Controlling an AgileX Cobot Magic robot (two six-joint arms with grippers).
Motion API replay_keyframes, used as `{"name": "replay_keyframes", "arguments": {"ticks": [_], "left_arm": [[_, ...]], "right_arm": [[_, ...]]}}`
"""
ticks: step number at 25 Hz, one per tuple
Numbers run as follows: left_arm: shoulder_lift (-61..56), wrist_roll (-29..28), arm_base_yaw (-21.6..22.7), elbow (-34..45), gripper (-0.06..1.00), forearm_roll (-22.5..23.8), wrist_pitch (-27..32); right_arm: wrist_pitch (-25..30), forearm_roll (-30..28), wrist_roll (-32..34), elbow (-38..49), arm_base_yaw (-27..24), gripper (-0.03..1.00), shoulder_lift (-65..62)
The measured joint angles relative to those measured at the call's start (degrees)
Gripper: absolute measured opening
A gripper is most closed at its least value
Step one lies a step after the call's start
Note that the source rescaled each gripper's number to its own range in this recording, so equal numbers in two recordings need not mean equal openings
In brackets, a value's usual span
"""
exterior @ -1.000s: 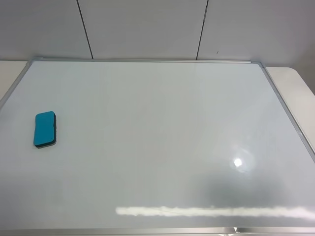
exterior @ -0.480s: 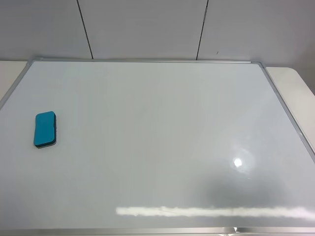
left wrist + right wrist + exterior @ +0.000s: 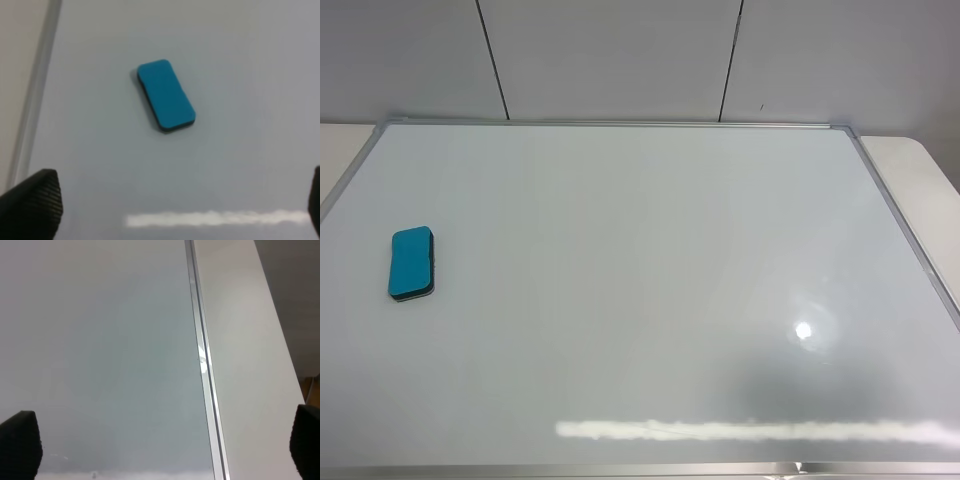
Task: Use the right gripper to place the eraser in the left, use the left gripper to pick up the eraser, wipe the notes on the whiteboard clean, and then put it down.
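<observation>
The teal-blue eraser [image 3: 411, 263] lies flat on the left side of the whiteboard [image 3: 640, 250], apart from both grippers. In the left wrist view the eraser [image 3: 166, 95] lies ahead of my left gripper [image 3: 172, 210]. That gripper is open and empty, with only one fingertip [image 3: 32, 202] and the edge of the other showing at the picture's corners. My right gripper [image 3: 162, 445] is also open and empty, hovering over the board's right frame [image 3: 202, 360]. Neither arm shows in the exterior high view. The notes show in no view.
A white table [image 3: 920, 190] runs along the board's right side and shows in the right wrist view as the table [image 3: 240, 340]. A grey panelled wall [image 3: 620, 60] stands behind the board. A bright strip of glare [image 3: 750, 430] lies near the board's front edge.
</observation>
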Motion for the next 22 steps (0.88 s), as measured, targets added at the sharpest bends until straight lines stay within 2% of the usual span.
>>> {"name": "replay_keyframes", "arguments": {"ticks": [3, 8, 22], "left_arm": [[0.0, 1.1, 0.5, 0.1, 1.00, 0.2, -1.5], [0.0, 1.2, 3.7, 0.7, 1.00, 1.8, -1.6], [0.0, 1.2, 3.9, 0.7, 1.00, 1.9, -1.6]], "right_arm": [[0.0, 0.0, 0.0, 0.0, 0.0, 1.00, 0.0], [0.0, 0.0, 0.0, 0.0, 0.0, 1.00, 0.0], [0.0, 0.0, 0.0, 0.0, 0.0, 1.00, 0.0]]}}
